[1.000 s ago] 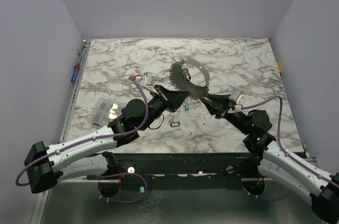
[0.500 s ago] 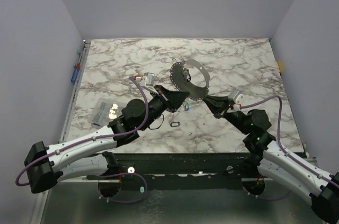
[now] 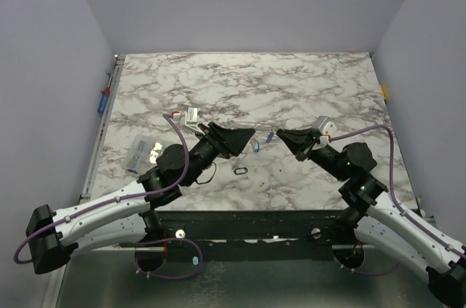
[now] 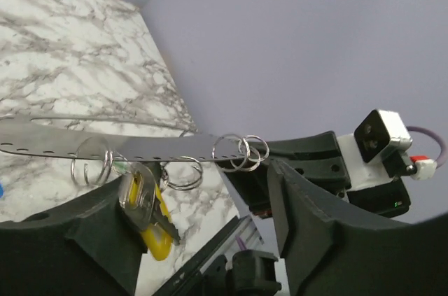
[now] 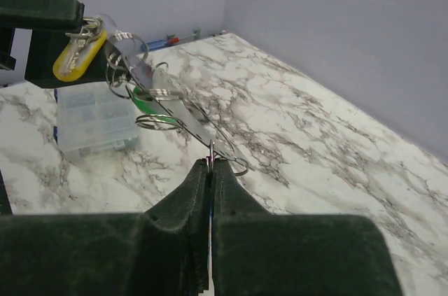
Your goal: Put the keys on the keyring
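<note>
L gripper (image 4: 199,187) is seen w/ jaws apart, nothing gripped. R gripper (image 5: 210,170) is clamped on the keyring (image 4: 140,145) end, held in air btwn both. Keys (image 4: 157,233) are hung on it. Risk: w/ one-end support, ring could be tipped & keys slid off.

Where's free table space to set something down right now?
Bare: the whole far half of the table, beyond the left gripper and right gripper, and the right side past the right gripper. Crowded: the near middle, where the grippers, the keyring, a blue key and a black ring bunch up. A clear box takes the near left.
</note>
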You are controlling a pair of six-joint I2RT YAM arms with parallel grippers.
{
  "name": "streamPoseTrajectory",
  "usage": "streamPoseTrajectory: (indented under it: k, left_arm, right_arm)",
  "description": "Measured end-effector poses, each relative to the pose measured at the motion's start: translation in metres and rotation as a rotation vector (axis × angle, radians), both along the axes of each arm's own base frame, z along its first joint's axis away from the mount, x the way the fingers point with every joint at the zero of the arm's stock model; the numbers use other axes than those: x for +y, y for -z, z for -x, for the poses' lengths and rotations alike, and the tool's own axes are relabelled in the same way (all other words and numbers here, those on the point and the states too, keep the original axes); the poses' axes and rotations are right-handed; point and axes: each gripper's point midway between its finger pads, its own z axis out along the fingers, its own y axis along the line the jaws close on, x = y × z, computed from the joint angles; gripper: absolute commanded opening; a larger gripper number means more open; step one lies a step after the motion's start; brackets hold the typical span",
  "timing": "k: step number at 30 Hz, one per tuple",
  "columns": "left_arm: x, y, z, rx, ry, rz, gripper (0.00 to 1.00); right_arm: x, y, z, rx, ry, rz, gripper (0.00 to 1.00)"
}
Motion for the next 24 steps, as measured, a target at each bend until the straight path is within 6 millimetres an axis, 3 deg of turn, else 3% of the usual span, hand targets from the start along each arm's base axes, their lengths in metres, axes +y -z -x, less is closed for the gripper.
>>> streamPoseTrajectory:
  k: [9, 16, 19, 24]
  left_arm:
    - [0.041, 0.021, 0.005, 0.055, -0.098, -0.103, 0.72]
    - [0.070, 0.035, 0.010, -0.007, -0.142, -0.296, 0.61]
    - [0.070, 0.033, 0.014, -0.099, -0.106, -0.392, 0.57]
    - [0.044, 0.021, 0.034, -0.334, 0.094, -0.530, 0.54]
  right_arm:
    - [0.007, 0.009, 0.019, 0.101, -0.106, 0.108, 0.01]
    - [0.013, 0.024, 0.038, 0.167, -0.215, 0.206, 0.01]
    - [0.016, 0.027, 0.047, 0.185, -0.270, 0.230, 0.01]
    - [0.021, 0.028, 0.063, 0.213, -0.365, 0.256, 0.01]
